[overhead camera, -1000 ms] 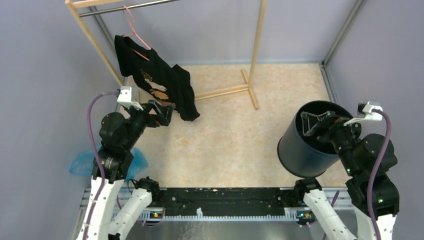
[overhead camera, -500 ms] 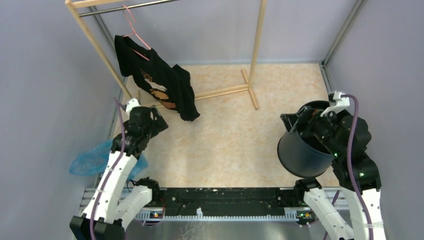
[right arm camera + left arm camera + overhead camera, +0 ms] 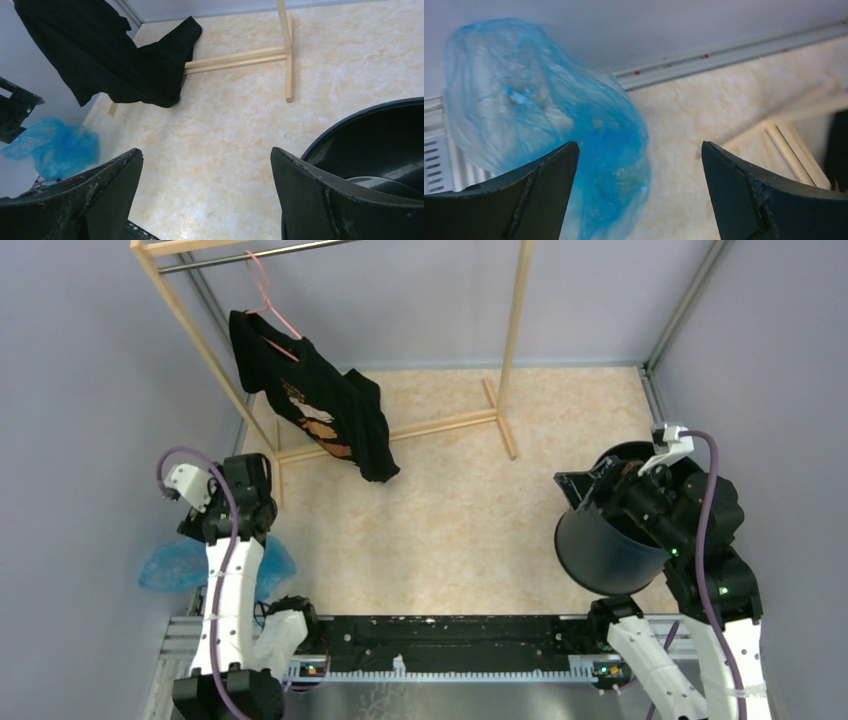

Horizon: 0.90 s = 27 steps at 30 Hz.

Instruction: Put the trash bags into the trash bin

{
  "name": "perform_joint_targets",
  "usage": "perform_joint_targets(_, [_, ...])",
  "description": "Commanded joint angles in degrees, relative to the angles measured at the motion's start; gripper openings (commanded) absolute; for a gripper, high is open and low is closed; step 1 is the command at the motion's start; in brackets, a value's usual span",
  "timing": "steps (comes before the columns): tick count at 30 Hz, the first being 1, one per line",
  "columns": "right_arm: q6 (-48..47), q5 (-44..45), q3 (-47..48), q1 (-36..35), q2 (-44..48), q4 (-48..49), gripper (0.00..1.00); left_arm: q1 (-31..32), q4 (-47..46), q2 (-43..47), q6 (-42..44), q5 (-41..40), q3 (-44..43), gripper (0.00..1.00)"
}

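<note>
Left wrist view: the trash bags [image 3: 549, 130] are one crumpled mass of thin, translucent light-blue plastic, finely creased and glossy. It bulges into a rounded lump. It lies at the left edge of the table [image 3: 704, 115], against the pale grey wall and partly over a ribbed metal rail. The table top is smooth, marbled beige and cream.

The left end effector [image 3: 636, 150] has matte black wedge-shaped fingers with scuffed edges. They are spread wide, with nothing gripped between them. It points down at the blue plastic, and whether a finger touches it cannot be told. From the top external view the left arm is folded back on itself, its wrist turned toward the wall above the bag.

The trash bin [image 3: 600, 540] is a round, smooth-walled, dark plastic bucket, slightly tapered. It stands on the right side of the table, well apart from the bag. The right arm bends up and over it, with the right end effector [image 3: 205, 152] at the bin's left rim, its fingers wide apart and holding nothing.

At the back, a limp black shirt [image 3: 320, 410] hangs on a thin pink hanger [image 3: 265, 300] from a pale wooden rack [image 3: 515, 340].
</note>
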<state>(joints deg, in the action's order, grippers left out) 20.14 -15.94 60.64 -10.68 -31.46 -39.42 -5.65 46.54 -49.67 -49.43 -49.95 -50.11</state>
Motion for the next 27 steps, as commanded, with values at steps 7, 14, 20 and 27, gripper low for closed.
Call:
perform_joint_targets(7, [1.67, -3.61, -0.9, 0.39, 2.09, 1.0, 0.99, -7.41, -5.12, -3.38, -6.17, -1.83, 9.2, 0.99])
perform_joint_targets(14, [2.82, -4.38, -1.16, 0.31, 1.92, -0.63, 0.99, -9.89, -7.72, -4.92, -5.51, 3.9, 11.62, 0.98])
perform_joint_targets(20, [4.73, -5.8, -1.09, 0.33, 1.44, 0.74, 0.99, -14.88, -11.57, -10.05, -3.25, 11.75, 12.71, 0.61])
perform_joint_targets(27, [4.65, -5.55, -1.17, 0.38, 1.4, 0.66, 0.99, -16.46, -18.18, -8.53, 3.16, 21.15, 15.02, 0.18])
